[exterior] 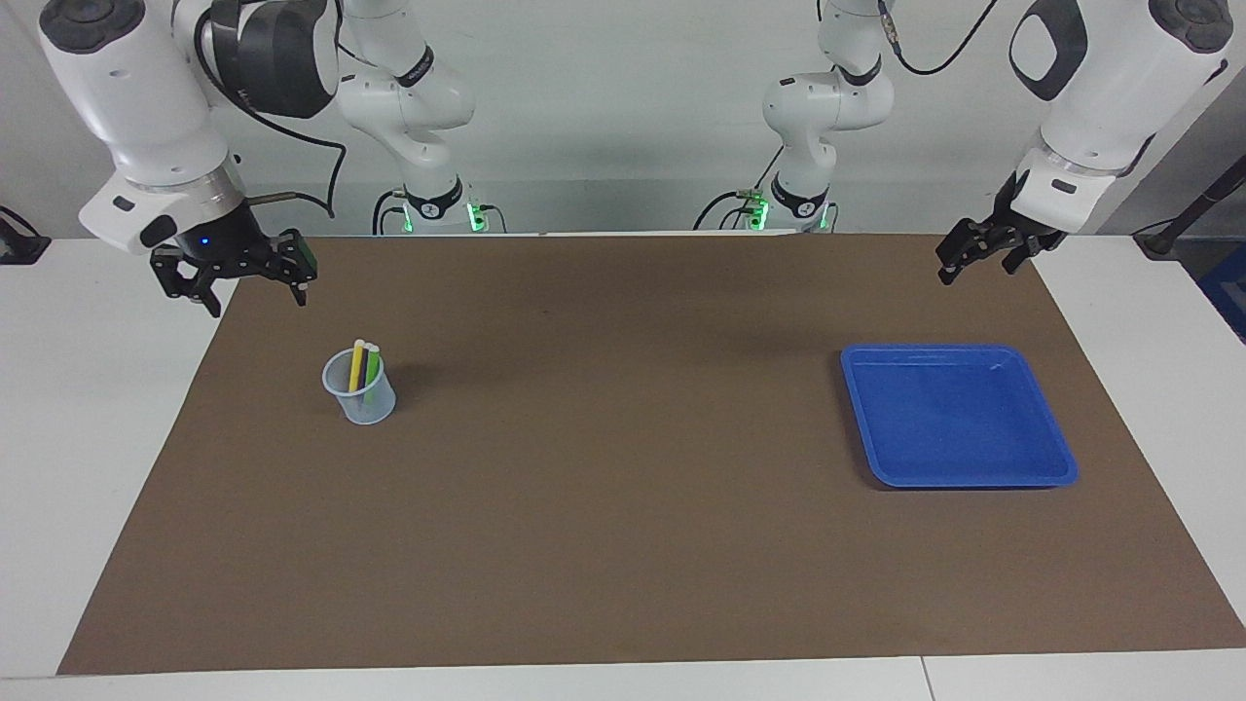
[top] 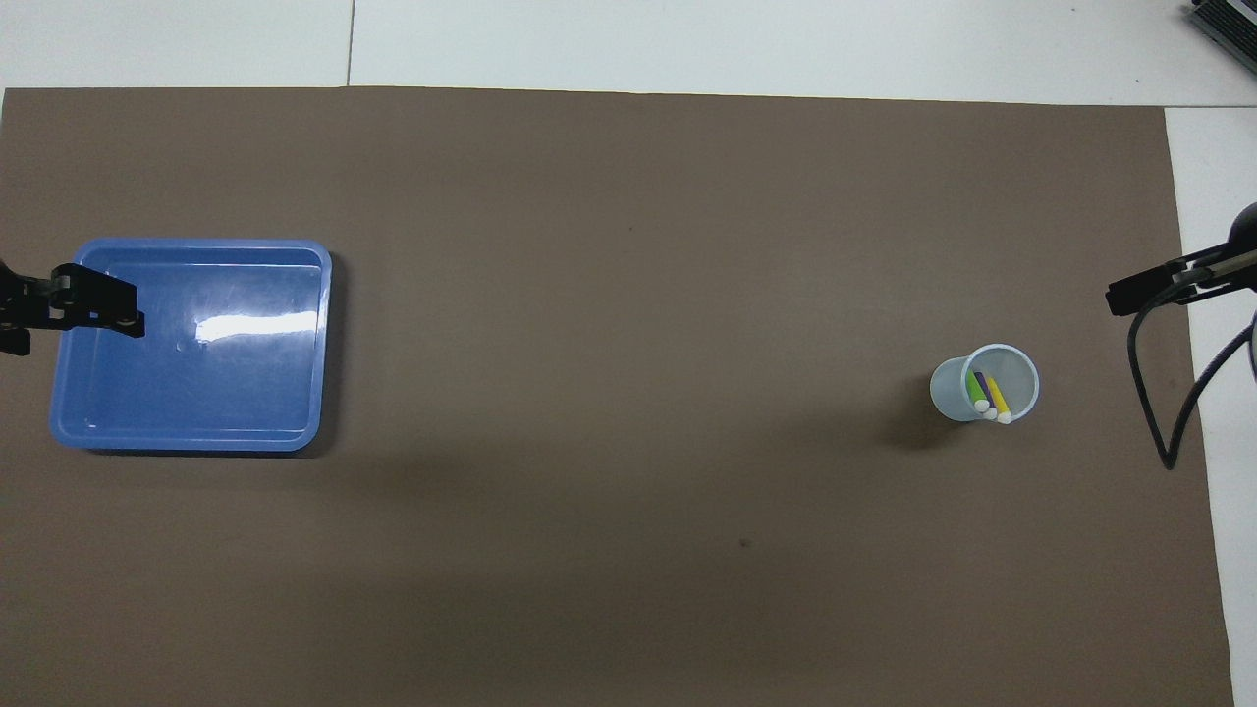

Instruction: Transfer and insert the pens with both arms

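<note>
While the right gripper [exterior: 255,292] is hanging with its fingers spread wide and holding nothing over the mat [exterior: 623,545] edge at the right arm's end, the yellow, purple and green pens [exterior: 362,370] are standing inside a clear cup [exterior: 362,401] nearby. Toward the left arm's end, a blue tray [exterior: 959,417] is lying, and the left gripper [exterior: 978,255] is waiting, wide too, gripping nothing.

Two white jointed arms [exterior: 146,107] with dark grey joint caps, black cables, and black fingers [exterior: 297,282].
</note>
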Controlling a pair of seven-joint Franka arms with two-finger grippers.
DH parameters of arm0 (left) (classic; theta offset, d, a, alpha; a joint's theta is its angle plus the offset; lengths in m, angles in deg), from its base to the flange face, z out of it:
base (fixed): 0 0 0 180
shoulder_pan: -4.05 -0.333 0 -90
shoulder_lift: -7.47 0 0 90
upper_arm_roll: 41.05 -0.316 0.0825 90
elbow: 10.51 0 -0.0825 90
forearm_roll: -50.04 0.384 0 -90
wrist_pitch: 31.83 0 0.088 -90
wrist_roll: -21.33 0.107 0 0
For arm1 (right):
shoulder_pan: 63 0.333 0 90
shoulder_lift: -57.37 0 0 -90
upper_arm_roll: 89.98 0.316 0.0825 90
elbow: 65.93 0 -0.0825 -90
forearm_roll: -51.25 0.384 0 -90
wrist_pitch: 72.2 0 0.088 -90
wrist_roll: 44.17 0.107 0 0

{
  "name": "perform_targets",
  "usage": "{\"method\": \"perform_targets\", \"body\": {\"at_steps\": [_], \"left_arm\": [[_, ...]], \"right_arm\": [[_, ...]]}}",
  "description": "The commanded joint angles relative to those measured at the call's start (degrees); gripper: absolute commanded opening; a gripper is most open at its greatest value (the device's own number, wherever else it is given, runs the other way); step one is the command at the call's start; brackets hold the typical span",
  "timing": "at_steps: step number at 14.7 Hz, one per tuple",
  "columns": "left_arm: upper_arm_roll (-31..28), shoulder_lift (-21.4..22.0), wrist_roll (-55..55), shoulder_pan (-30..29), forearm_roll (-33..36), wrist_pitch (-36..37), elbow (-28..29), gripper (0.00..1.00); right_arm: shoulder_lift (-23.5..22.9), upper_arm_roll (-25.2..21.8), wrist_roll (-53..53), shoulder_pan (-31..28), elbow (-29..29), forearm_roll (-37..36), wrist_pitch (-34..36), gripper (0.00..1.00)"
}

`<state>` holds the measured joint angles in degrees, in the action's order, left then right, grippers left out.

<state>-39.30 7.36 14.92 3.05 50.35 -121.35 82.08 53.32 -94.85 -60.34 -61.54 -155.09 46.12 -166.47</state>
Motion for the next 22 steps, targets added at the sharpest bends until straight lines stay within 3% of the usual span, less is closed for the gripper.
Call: {"method": "perform_targets", "body": {"at_steps": [1,22], "left_arm": [[-0.17,0.46,0.60,0.12,-0.75,-0.39,0.23,1.00],[-0.26,0.90,5.09,0.21,-0.75,0.05,0.14,1.00]], "right_arm": [[1.59,0.12,-1.41,-0.67,-1.45,1.61,-0.56,1.00],[1.85,0.12,-1.67,-1.28,2.77,6.26,2.42,1.00]]}}
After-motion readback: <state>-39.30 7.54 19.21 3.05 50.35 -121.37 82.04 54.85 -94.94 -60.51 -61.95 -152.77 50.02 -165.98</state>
